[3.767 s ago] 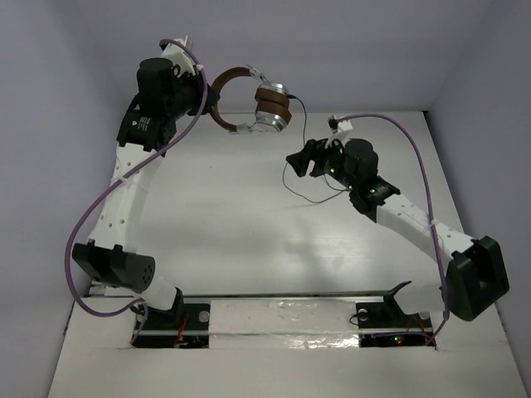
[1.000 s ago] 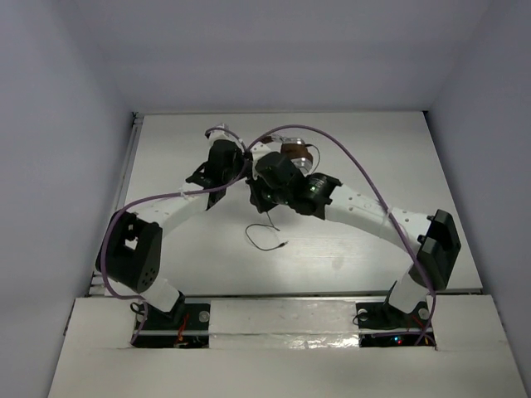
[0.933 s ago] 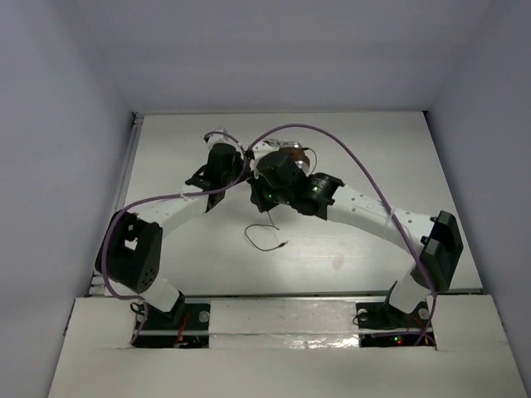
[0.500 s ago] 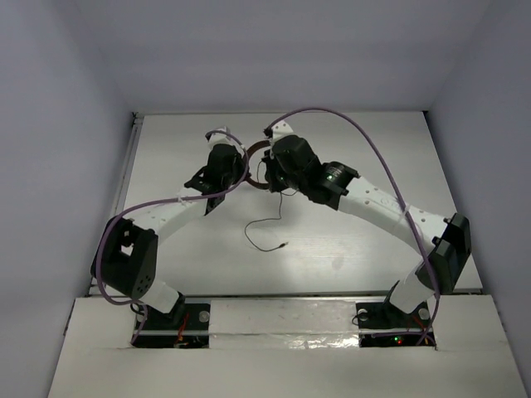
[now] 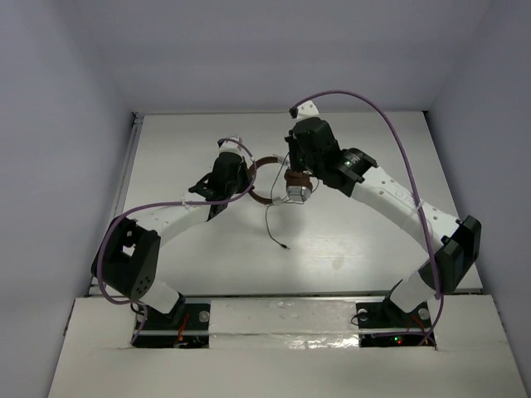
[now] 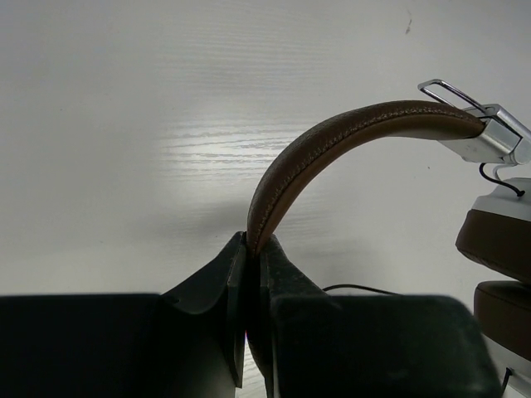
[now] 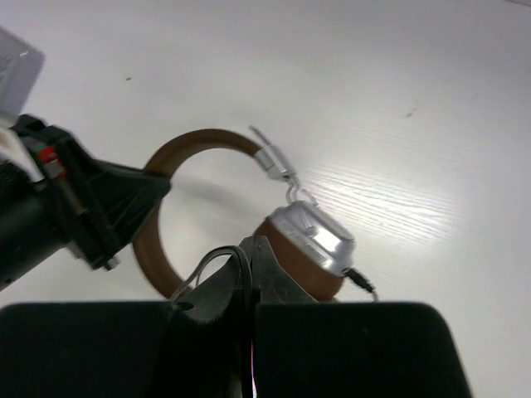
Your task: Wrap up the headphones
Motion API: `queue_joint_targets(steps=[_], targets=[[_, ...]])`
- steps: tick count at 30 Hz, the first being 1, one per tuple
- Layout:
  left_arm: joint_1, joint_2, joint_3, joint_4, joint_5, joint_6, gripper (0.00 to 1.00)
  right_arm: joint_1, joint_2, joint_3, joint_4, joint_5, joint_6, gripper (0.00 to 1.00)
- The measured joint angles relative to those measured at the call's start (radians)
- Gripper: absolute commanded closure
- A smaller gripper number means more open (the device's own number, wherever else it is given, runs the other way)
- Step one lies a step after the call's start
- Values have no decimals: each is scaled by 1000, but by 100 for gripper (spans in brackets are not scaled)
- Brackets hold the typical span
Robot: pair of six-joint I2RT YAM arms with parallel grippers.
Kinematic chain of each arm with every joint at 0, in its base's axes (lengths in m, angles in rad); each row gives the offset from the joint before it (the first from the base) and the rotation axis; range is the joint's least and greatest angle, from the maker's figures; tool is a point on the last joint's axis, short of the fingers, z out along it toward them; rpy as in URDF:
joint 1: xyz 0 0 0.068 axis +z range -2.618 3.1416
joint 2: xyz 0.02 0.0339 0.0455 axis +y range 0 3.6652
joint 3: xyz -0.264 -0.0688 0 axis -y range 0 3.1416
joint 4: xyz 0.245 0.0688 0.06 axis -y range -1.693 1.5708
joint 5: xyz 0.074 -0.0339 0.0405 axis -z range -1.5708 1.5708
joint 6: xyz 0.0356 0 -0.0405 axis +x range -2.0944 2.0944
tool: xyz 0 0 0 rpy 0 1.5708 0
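— Headphones (image 5: 295, 189): where are they?

— Around the middle of the desk (image 5: 357, 240), between the two arms, held by the left one. The left end effector (image 6: 251, 249) has its fingers pressed flat on the brown headband (image 6: 357, 131), clamping the middle of the arc. In the wrist view the band rises out of the grip and curves up and to the right.

— And the earcups?

— The earcups (image 7: 309, 245) hang at the ends of the band, away from that grip, brown pads together and a silver shell facing outward. From above they lie to the right of the left end effector, with the open ring of the headband between the two.

— What about the right arm?

— The right end effector (image 7: 248, 264) sits just beside the earcups, on their far side in the overhead view, almost touching them. Its fingers are pressed together with only a hairline seam. A loop of the thin dark cord (image 5: 271, 222) runs into that seam at the tips, so it looks pinched there.

— The rest of the cord?

— It trails from under the earcups toward the near edge, a loose wavy line ending in the plug (image 5: 286, 247), well apart from both end effectors.

— Are the headphones resting on the desk?

— I can't tell for sure. The headband casts a soft shadow on the surface below it in the left wrist view.
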Motion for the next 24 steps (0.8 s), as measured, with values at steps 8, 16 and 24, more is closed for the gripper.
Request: queue_joint_targets(steps=[8,16,24], targets=[[-5,0,19,-35,11,82,100,-41,-6,0,-44,143,-32,99],[-20,2,40,-24,61,126,100,-62,-19,-22,-36,270,-64,78],[-19,2,70,-66,117,168,100,-127,-33,-55,2,328,-84,68]])
